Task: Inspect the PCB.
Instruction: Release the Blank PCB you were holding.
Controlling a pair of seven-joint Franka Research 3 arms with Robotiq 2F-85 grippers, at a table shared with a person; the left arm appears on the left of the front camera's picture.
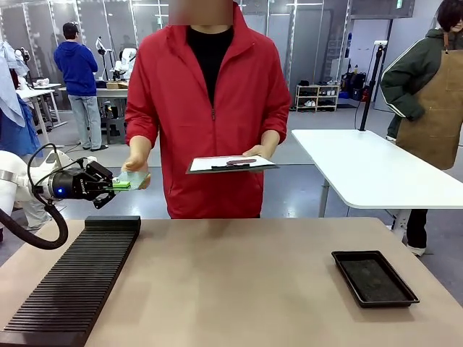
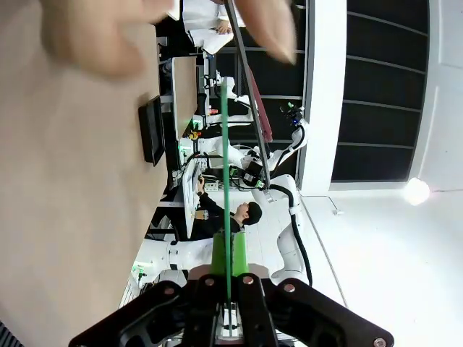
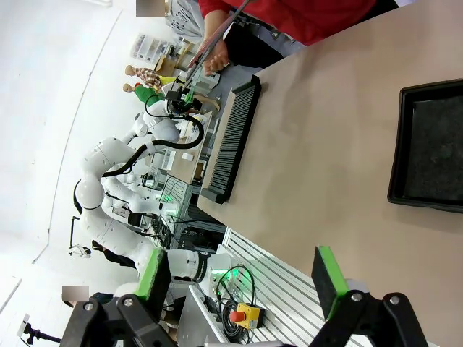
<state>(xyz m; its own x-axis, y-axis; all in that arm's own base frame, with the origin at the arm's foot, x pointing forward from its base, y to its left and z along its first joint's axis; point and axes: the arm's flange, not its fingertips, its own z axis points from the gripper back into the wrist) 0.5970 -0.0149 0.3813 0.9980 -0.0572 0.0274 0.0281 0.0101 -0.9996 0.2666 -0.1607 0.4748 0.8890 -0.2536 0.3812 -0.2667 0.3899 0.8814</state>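
The PCB [image 1: 133, 178] is a thin green board held level above the table's far left corner. My left gripper [image 1: 119, 185] is shut on its near end. The person's hand [image 1: 137, 160] rests at its far end. In the left wrist view the PCB [image 2: 225, 166] shows edge-on as a green line rising from my shut fingers [image 2: 243, 254], with the blurred hand [image 2: 94, 43] at the top. My right gripper [image 3: 239, 278] stands open over the table's near edge, nothing between its green pads [image 3: 327, 277].
The person in red holds a white clipboard [image 1: 231, 164] with a pen lying on it. A black slotted rack [image 1: 79, 278] lies on the left of the table and a black shallow tray [image 1: 374, 278] on the right. A white table [image 1: 369, 170] stands behind.
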